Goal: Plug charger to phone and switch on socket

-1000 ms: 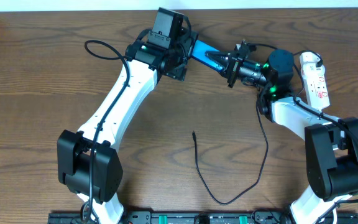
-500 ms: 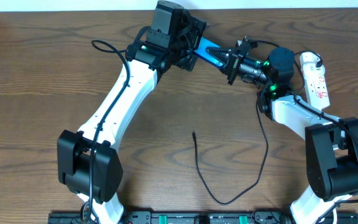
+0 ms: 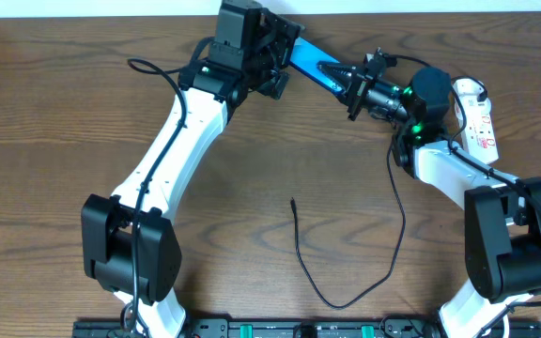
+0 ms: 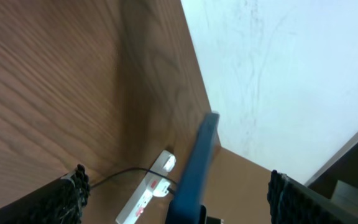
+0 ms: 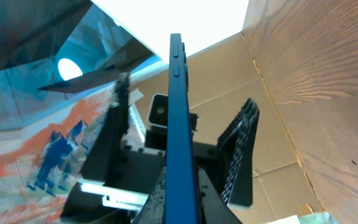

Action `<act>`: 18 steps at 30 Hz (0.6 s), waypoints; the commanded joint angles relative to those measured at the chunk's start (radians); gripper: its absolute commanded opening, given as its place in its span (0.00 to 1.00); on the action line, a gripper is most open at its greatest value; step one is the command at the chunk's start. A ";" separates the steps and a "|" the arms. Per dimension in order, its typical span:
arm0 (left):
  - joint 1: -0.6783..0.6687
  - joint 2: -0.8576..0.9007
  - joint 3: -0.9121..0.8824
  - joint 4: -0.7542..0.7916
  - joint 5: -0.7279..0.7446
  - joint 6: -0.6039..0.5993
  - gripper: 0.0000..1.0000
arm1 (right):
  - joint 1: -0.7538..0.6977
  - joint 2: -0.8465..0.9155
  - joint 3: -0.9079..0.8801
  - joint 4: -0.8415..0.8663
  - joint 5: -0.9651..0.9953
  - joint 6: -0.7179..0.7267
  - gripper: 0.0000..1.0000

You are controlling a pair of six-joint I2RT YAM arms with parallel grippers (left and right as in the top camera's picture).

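The phone (image 3: pixel 310 64), blue and slim, is held up over the table at the far middle, with my right gripper (image 3: pixel 344 80) shut on its near end. In the right wrist view the phone (image 5: pixel 178 112) stands edge-on, clamped in my right gripper (image 5: pixel 180 196). My left gripper (image 3: pixel 283 58) is open around the phone's far end; the left wrist view shows the phone (image 4: pixel 194 168) between the wide-apart fingers (image 4: pixel 67 199), touching neither. The charger's plug tip (image 3: pixel 292 200) lies free mid-table, and its black cable (image 3: pixel 341 303) loops right toward the white socket (image 3: pixel 478 120).
The socket (image 4: pixel 143 198) carries a white adapter (image 4: pixel 159 183) and lies at the table's far right, beside the right arm. The table's far edge runs just behind both grippers. The cable loop crosses the near middle of the table.
Both grippers and the phone have shifted toward the table's far edge. The left arm swung back and slightly left. The cable has not moved.
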 commanded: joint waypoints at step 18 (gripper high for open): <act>0.008 0.013 -0.115 0.166 0.026 0.024 0.93 | -0.015 -0.005 0.031 -0.018 0.018 0.006 0.01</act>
